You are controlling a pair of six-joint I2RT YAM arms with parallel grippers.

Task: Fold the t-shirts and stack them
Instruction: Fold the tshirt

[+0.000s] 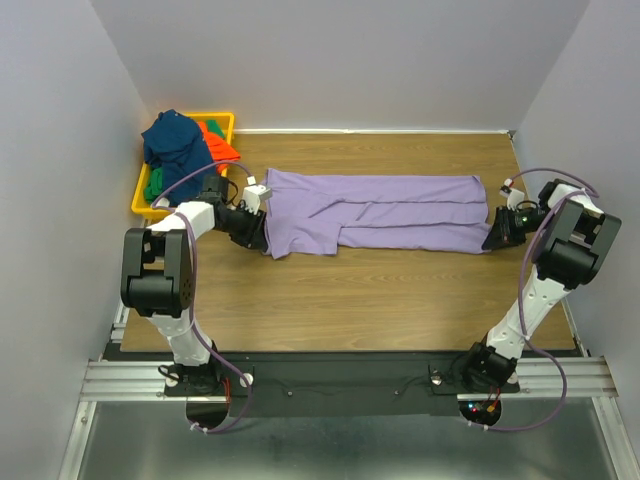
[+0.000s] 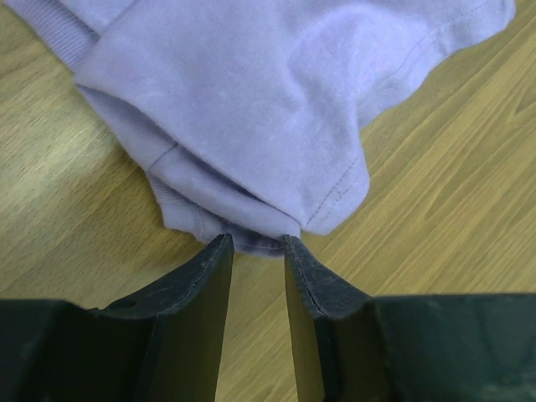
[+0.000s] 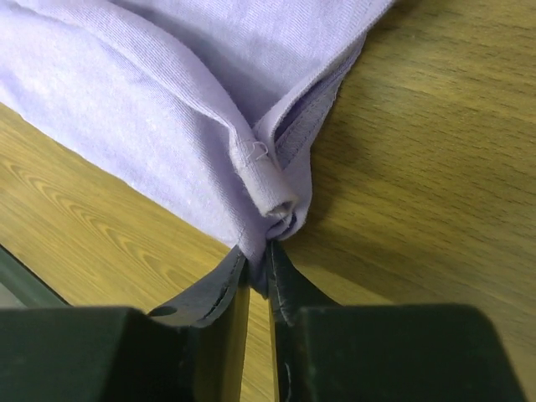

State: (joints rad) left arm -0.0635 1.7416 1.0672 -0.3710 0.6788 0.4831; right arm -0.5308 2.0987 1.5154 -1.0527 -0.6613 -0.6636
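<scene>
The lavender-purple t-shirt [image 1: 380, 212] lies folded into a long band across the far half of the wooden table. My left gripper [image 1: 255, 228] is at its left end. In the left wrist view the gripper [image 2: 257, 243] stands open, its tips at the bunched edge of the shirt [image 2: 276, 100], with cloth just between the tips. My right gripper [image 1: 495, 232] is at the shirt's right end. In the right wrist view the gripper [image 3: 258, 264] is shut, pinching a gathered corner of the shirt [image 3: 167, 100]. A navy blue t-shirt [image 1: 175, 140], an orange-red one [image 1: 215, 140] and a green one [image 1: 152, 187] lie piled in the bin.
A yellow plastic bin [image 1: 140, 205] stands at the far left corner, just behind my left arm. White walls close in the table on the left, the back and the right. Bare wood [image 1: 380, 300] shows between the shirt and the arm bases.
</scene>
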